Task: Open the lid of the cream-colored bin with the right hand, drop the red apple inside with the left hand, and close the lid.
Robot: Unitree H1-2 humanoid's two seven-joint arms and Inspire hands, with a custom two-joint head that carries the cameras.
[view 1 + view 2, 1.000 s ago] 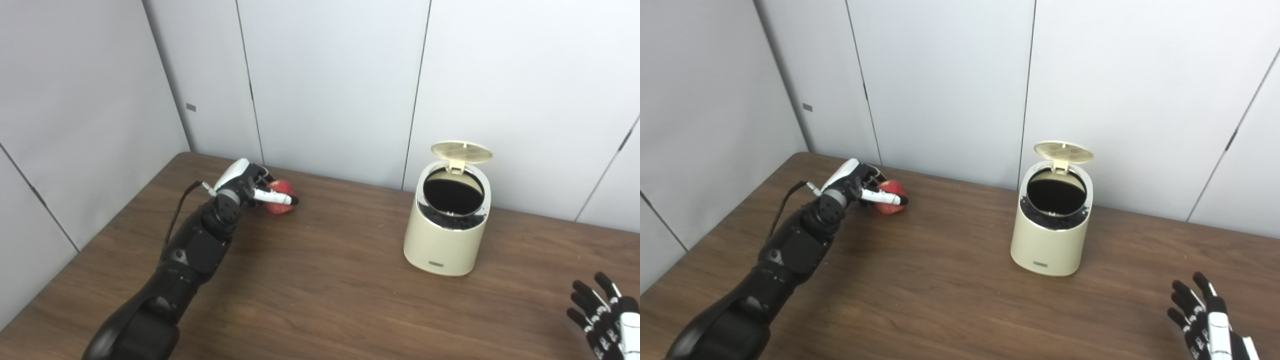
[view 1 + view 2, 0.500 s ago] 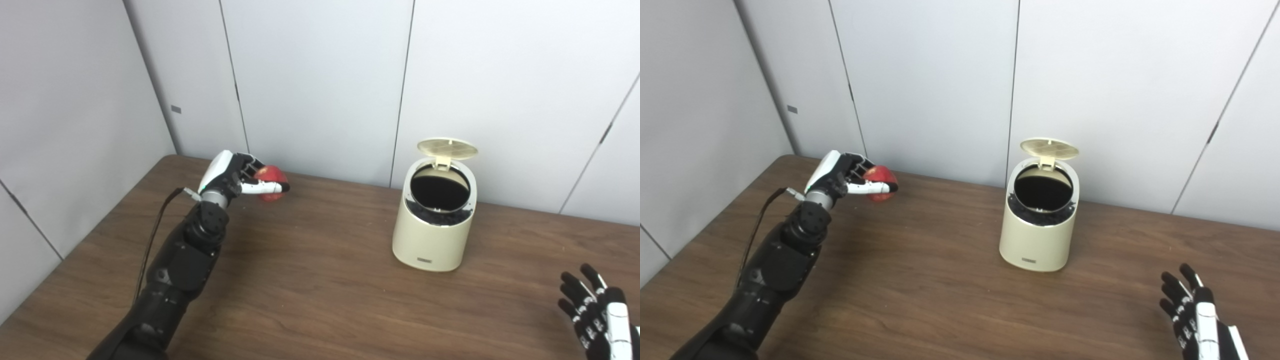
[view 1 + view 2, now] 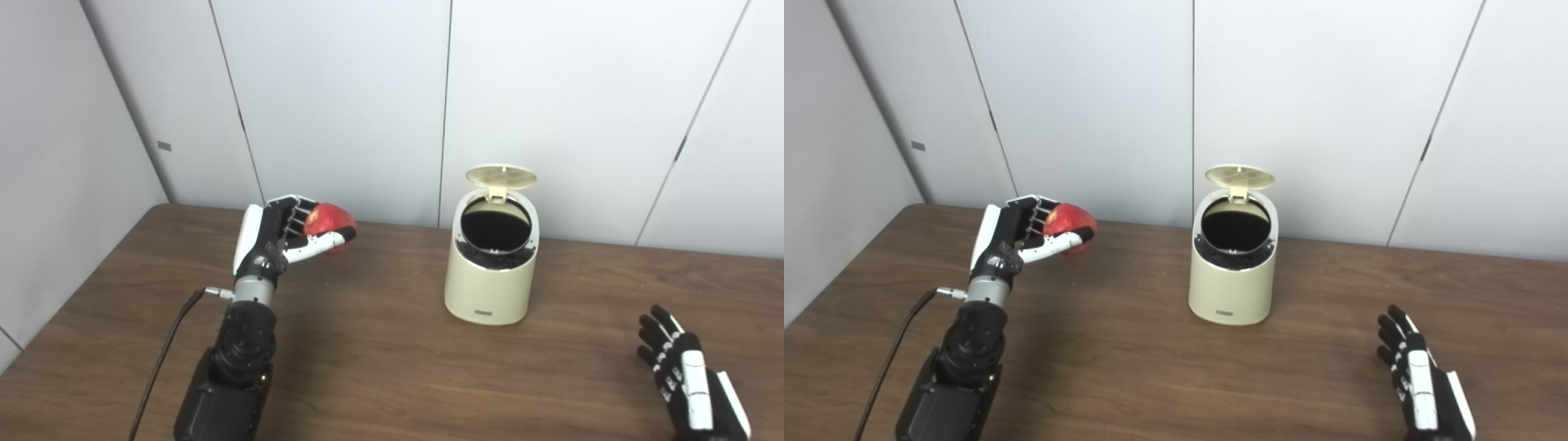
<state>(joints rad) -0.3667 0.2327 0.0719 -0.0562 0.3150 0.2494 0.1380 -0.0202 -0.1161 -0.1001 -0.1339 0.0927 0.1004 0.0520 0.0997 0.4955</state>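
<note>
With its fingers wrapped around the red apple (image 3: 328,221), the left hand (image 3: 275,236) at centre-left should travel right over the bin's (image 3: 491,288) dark mouth before releasing, clear of the raised lid (image 3: 501,176), while the right hand (image 3: 689,383) rests spread and empty at lower right.

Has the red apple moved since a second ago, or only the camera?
Yes. The left hand has lifted the red apple off the table, slightly closer to the bin.

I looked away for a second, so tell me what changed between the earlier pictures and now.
The left hand, already shut on the apple, has lifted it clear of the table and turned more upright. The camera also swung, so the whole scene shifted in the picture. The bin stands as before with its lid up, and the right hand stays open, low at the near right.
</note>
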